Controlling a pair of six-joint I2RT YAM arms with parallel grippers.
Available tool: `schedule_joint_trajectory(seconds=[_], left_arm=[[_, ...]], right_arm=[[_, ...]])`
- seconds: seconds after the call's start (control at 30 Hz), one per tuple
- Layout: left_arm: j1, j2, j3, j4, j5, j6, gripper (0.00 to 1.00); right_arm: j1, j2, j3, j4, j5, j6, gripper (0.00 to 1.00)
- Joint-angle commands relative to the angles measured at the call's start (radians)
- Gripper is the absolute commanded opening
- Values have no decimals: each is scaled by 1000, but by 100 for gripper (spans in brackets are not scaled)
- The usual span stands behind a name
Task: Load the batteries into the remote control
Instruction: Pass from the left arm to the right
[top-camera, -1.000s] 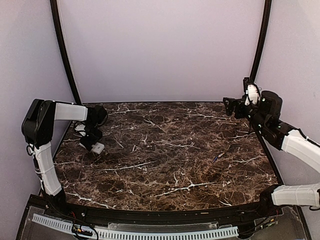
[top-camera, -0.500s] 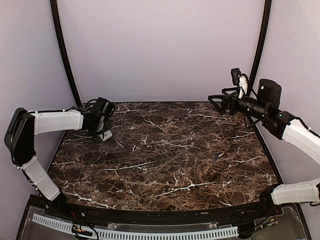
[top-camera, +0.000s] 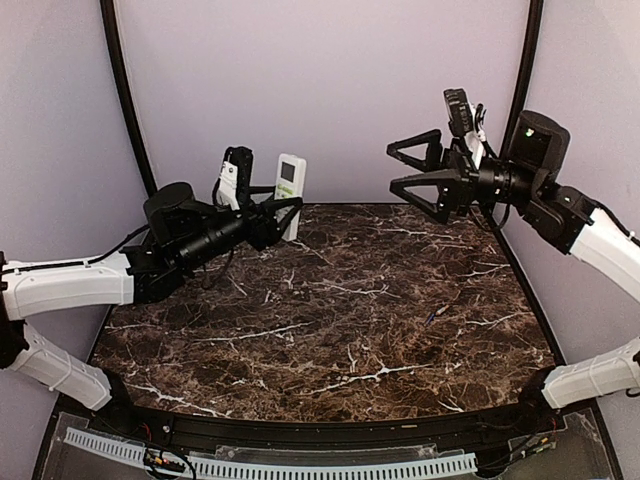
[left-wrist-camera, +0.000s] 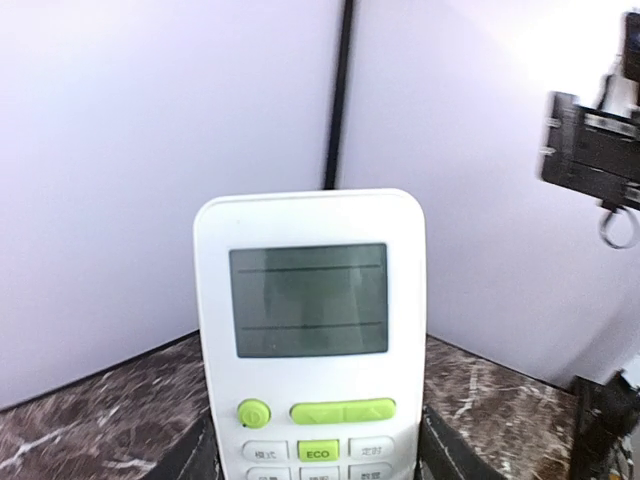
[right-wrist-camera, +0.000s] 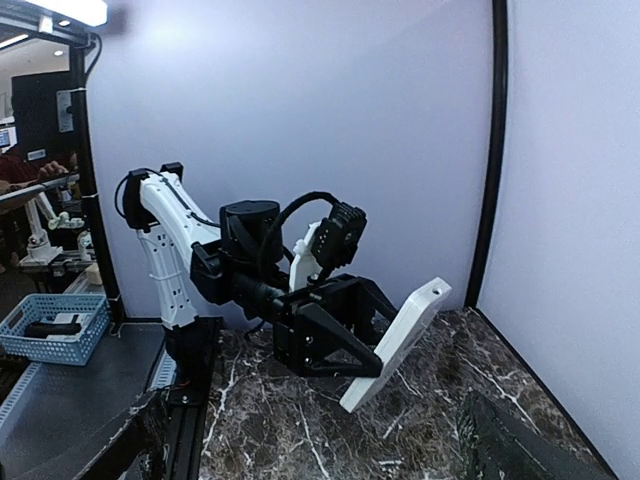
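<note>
The remote control (top-camera: 290, 195) is a white handset with a grey screen and green buttons. My left gripper (top-camera: 283, 214) is shut on its lower end and holds it upright, above the table's far left. In the left wrist view the remote (left-wrist-camera: 310, 300) fills the middle, face to the camera, with a dark finger on each side. In the right wrist view it (right-wrist-camera: 395, 345) shows edge-on in the left gripper (right-wrist-camera: 375, 365). My right gripper (top-camera: 402, 168) is wide open and empty, raised at the far right and facing the remote. One slim dark bluish battery (top-camera: 436, 314) lies on the table's right side.
The dark marble table (top-camera: 330, 330) has black edge rails and black corner posts (top-camera: 128, 110). Purple walls close in the back and sides. In the right wrist view a blue basket (right-wrist-camera: 55, 325) stands outside the cell, beyond the left arm.
My left arm has lifted the remote off the table's far left and raised it upright. My right gripper has swung left, toward the remote.
</note>
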Motion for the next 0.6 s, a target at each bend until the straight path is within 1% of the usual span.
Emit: schedule_joint_trajectory(seconds=[0.0, 0.03, 0.17, 0.23, 0.33, 0.4, 0.43, 0.47, 0.57], left_arm=[[-39, -47, 40, 147, 377, 124, 0], [-48, -49, 51, 150, 416, 126, 0], [-89, -53, 64, 170, 496, 127, 0], [-106, -53, 64, 179, 520, 127, 0], [-136, -41, 71, 166, 528, 173, 0], [-147, -33, 72, 163, 534, 176, 0], [-150, -31, 69, 169, 535, 174, 0], [-151, -31, 67, 177, 536, 169, 0], [-155, -36, 63, 185, 534, 160, 0]], right_arm=[[66, 52, 75, 29, -67, 21, 97], [78, 66, 84, 29, -61, 23, 97], [132, 132, 134, 0, -69, -1, 97], [153, 161, 153, 15, -87, 12, 98], [194, 203, 171, 77, -112, 39, 98], [226, 236, 198, 64, -104, 17, 97], [238, 250, 212, 50, -98, 9, 95], [246, 263, 223, 40, -97, 6, 91], [257, 281, 234, 35, -112, 14, 73]])
